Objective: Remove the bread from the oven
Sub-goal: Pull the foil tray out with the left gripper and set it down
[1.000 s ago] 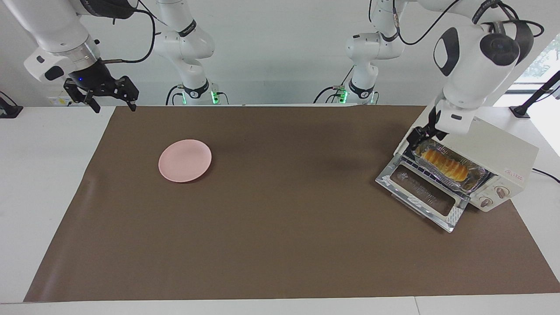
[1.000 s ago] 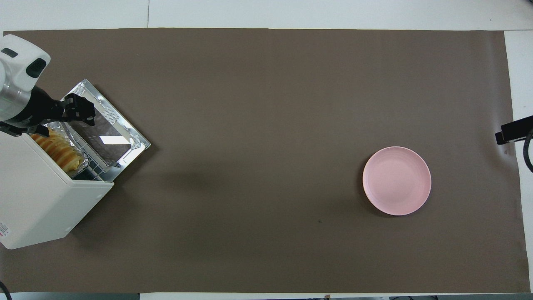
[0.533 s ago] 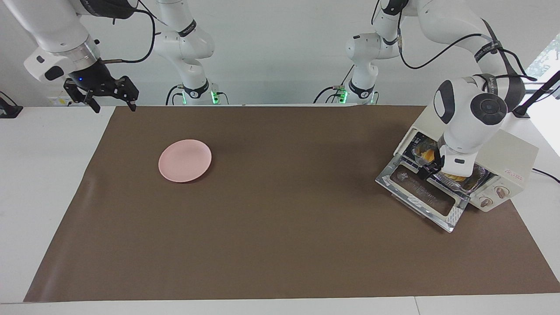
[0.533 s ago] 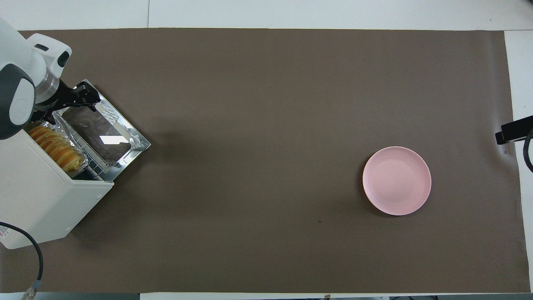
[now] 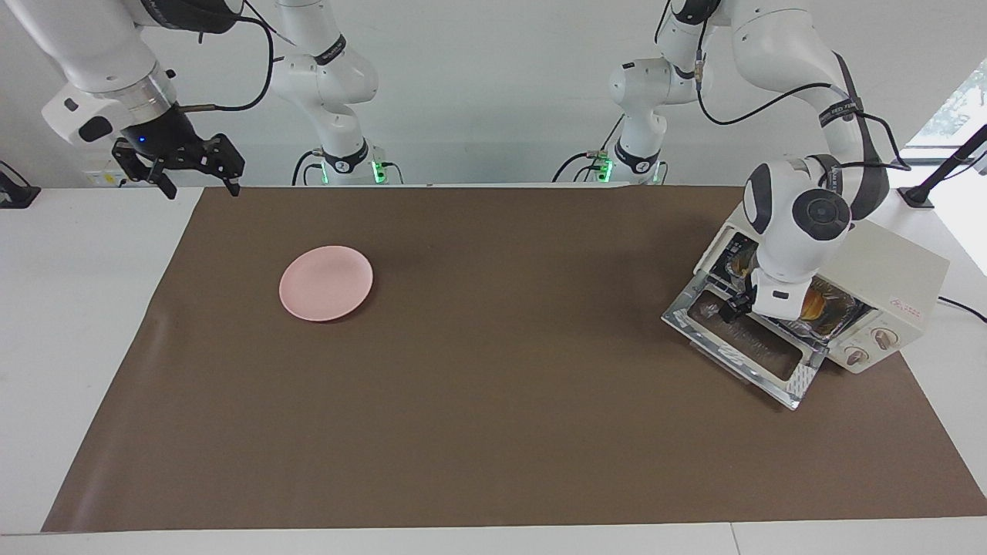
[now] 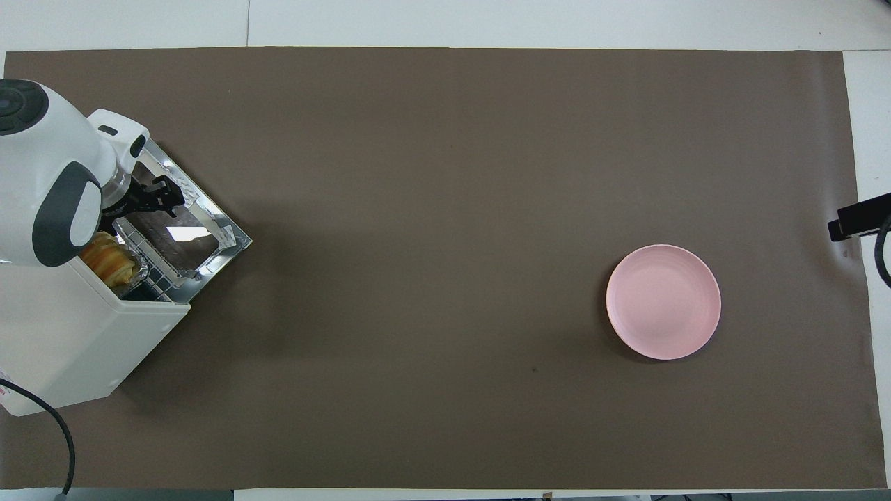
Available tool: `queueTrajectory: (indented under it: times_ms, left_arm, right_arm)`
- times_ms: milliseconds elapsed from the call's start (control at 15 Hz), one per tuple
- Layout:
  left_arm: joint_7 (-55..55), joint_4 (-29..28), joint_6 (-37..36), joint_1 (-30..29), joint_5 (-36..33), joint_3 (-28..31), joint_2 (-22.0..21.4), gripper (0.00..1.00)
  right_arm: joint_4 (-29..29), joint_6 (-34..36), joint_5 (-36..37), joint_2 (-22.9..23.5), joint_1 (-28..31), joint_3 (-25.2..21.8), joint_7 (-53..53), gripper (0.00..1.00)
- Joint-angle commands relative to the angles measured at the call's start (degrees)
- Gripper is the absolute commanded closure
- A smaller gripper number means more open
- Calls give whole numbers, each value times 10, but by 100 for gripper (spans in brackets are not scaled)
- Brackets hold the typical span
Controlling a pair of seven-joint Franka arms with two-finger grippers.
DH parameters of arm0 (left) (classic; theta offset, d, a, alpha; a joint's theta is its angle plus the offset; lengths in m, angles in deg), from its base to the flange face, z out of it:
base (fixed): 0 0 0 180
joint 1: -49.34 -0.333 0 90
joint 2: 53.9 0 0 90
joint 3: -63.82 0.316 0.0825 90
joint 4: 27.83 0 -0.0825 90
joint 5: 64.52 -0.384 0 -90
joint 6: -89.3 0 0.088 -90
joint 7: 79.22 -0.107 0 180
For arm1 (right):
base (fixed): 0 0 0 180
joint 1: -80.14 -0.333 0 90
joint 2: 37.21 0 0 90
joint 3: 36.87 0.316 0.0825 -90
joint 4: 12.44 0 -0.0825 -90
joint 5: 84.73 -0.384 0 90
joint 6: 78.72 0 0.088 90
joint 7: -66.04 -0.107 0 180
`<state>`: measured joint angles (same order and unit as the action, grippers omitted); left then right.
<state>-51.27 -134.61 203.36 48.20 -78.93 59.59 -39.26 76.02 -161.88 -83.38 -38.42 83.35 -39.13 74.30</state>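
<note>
Careful: your left pincer (image 6: 166, 198), almost fully open, hangs over the oven (image 5: 887, 266) door at the worktop's corner; bread (image 6: 108, 256) sits inside, so you could snag the foil. Right pincer (image 5: 197, 183) waits spread.

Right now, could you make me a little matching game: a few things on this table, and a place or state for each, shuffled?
Things:
1. bread
2. oven door
3. pink plate
4. right hand

Places or states:
A. folded down flat
B. bare, on the brown mat
C. raised over the mat's corner, waiting
D. in the foil tray inside the oven

Pairs: 1-D, 2-A, 3-B, 4-C
</note>
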Motion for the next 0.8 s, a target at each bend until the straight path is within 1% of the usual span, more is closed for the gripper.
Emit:
queueTrajectory:
  times_ms: [0, 133, 200, 267, 333, 400, 533, 667, 733]
  left_arm:
    - [7, -40, 28, -3, -14, -1, -24, 100]
    - [6, -34, 25, -3, -14, -1, -23, 100]
    - [8, -22, 20, 3, -13, -1, -18, 100]
    - [9, 10, 8, 12, -11, -2, -11, 100]
    - [8, 50, -11, 34, -8, -3, 11, 100]
    - [8, 107, -37, 60, -6, -3, 29, 100]
    - [6, 197, -87, 96, 4, -6, 68, 100]
    - [7, 237, -98, 157, 69, -3, 86, 100]
    - [8, 243, -92, 193, 72, -2, 92, 100]
  right_arm:
    - [10, 4, 0, -10, 2, 2, 0, 0]
    - [10, 4, 0, -10, 2, 2, 0, 0]
    - [10, 4, -1, -10, 2, 2, 0, 0]
    - [10, 4, -1, -10, 2, 2, 0, 0]
    - [10, 4, 0, -10, 2, 2, 0, 0]
    - [10, 4, -1, -10, 2, 2, 0, 0]
    - [10, 4, 0, -10, 2, 2, 0, 0]
    - [10, 4, 0, -10, 2, 2, 1, 0]
    - [10, 4, 0, -10, 2, 2, 2, 0]
